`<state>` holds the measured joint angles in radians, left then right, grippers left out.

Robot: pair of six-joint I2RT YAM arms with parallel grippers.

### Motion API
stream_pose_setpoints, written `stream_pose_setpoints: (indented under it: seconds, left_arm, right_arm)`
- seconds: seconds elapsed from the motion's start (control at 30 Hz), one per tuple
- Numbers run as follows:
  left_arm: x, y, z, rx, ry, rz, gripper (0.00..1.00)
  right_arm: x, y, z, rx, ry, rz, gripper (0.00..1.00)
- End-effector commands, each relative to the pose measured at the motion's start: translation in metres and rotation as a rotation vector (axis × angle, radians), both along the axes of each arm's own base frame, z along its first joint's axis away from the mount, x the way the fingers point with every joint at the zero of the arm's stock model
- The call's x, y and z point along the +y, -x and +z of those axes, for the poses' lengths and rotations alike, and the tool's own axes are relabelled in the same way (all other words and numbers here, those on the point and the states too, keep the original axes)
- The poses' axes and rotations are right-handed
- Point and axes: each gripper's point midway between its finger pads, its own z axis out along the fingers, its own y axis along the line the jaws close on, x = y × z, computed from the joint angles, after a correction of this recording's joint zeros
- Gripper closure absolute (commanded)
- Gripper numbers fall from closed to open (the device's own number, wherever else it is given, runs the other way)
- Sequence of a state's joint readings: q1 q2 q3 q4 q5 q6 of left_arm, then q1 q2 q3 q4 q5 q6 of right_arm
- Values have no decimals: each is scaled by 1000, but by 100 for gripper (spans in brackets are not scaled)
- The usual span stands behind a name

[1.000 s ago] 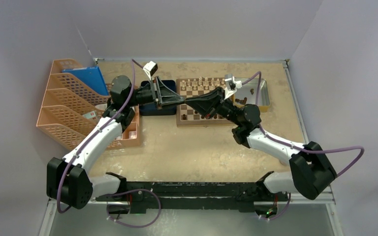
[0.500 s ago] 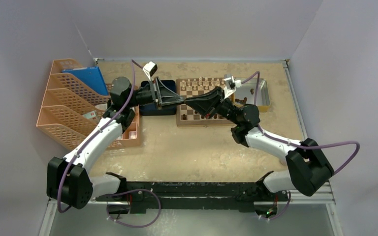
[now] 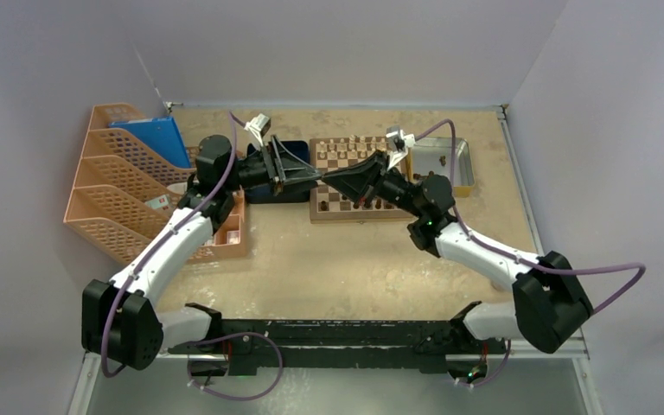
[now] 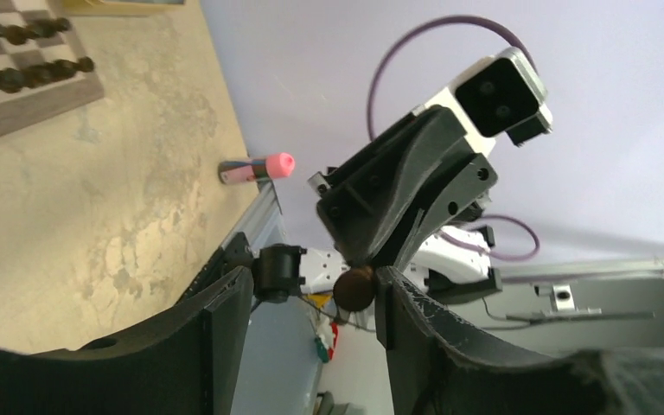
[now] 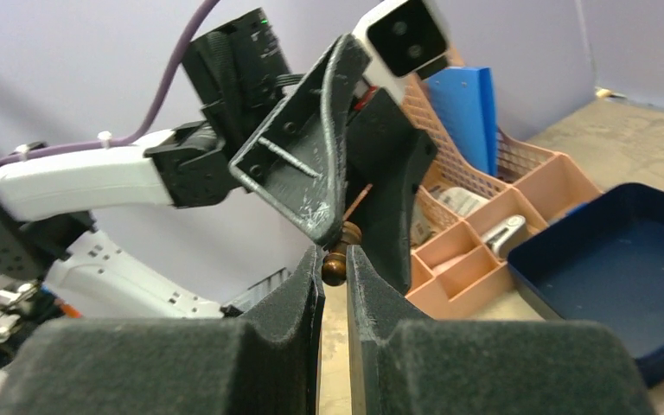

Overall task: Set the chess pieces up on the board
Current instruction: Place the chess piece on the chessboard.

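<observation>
My two grippers meet tip to tip in the air over the left edge of the board point(image 3: 354, 216). My right gripper point(image 5: 335, 259) is shut on a small dark brown chess piece point(image 5: 335, 266); its round end shows between the pads. My left gripper point(image 4: 311, 290) is open around the same piece point(image 4: 354, 289), which touches its right finger point(image 4: 415, 328); the left finger stands well apart. From above, the left gripper point(image 3: 309, 175) and right gripper point(image 3: 335, 176) hide the piece. Other chess pieces point(image 3: 354, 143) stand in rows on the board, also in the left wrist view point(image 4: 26, 73).
A dark blue tray point(image 3: 298, 149) lies left of the board under my left gripper. A silver tray point(image 3: 462, 164) with several loose pieces lies right of it. An orange desk organiser point(image 3: 130, 190) fills the left side. A pink-capped bottle stands on the table.
My right gripper has shifted slightly left and closer to the left gripper. The left wrist has tilted a little. The piece stays in the right gripper.
</observation>
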<state>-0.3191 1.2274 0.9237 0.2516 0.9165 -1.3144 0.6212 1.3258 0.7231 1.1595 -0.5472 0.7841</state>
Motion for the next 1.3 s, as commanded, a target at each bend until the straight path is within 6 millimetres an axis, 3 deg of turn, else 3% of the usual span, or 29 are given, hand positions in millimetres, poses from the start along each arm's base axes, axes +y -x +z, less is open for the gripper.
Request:
stream_pose_setpoints:
  seconds: [0.0,0.27,0.43,0.5,0.6,0.87,1.07,1.27]
  left_arm:
    - [20,-10,11,-149,-112,123,46]
    - [73,-23,15,-413,-463,398,43]
    - [109,-18,-5,-555,-679,487,43]
    - [118,-14,-13,-626,-751,485,43]
    - [124,-7,-23,-693,-788,486,43]
    - [140,0,-39,-680,-838,545,39]
    - [146,3,-34,-687,-849,576,39]
    - [148,3,-33,-685,-857,588,39]
  right_arm:
    - [-12,-31,17,-20,80,-143,100]
    - [-27,-101,-45,169,470,-363,100]
    - [-40,-143,-91,290,745,-493,100]
    - [-48,-164,-95,294,832,-574,100]
    - [-48,-177,-114,336,950,-603,100]
    - [-44,-188,-174,417,1230,-581,100]
    - [-19,-185,-197,413,1292,-508,100]
    - [-10,-171,-229,429,1366,-431,100]
